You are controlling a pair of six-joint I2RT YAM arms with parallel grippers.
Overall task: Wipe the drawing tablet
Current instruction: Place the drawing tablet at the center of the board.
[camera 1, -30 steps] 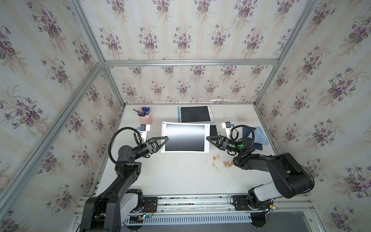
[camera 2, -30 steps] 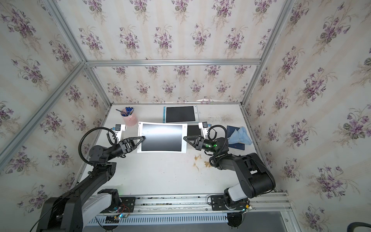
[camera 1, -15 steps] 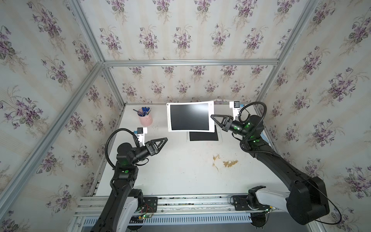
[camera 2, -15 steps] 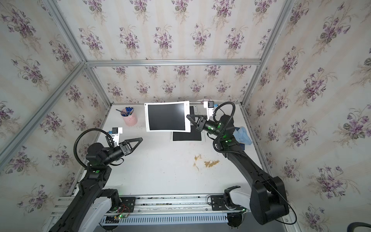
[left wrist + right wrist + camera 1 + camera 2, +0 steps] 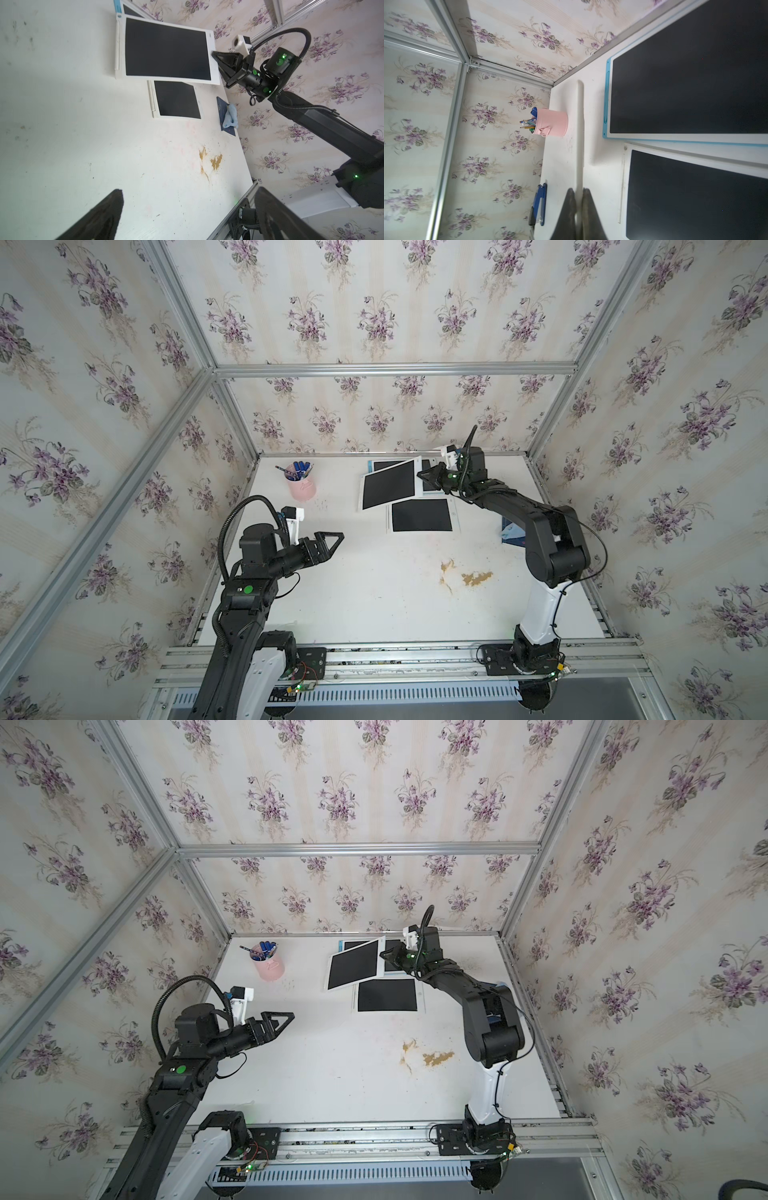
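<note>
- Since a second ago my right gripper [image 5: 419, 475] has carried the drawing tablet [image 5: 388, 485] from above the middle of the table [image 5: 374, 597] toward the back wall. My left gripper [image 5: 340, 536] has let go of the tablet's other side and drawn back.
- My right jaws are clamped on the tablet's white border. My right wrist view shows the two fingers [image 5: 566, 209] pressed close on its thin edge.
- The tablet sticks out from my right fingertips, tilted and clear of the table, its dark screen facing up.
- Under it lies a blue-framed tablet [image 5: 685, 83], partly covered in both top views.
- A smaller white tablet [image 5: 420, 515] lies flat just beside it, nearer my base.
- My left jaws stand wide apart and empty over bare table, well apart from the drawing tablet, which sits ahead and to the right.
- A pink cup [image 5: 302, 488] of pens stands ahead of my left gripper, near the back corner.
- A light blue cloth [image 5: 230, 116] rests on a dark book beside my right forearm.
</note>
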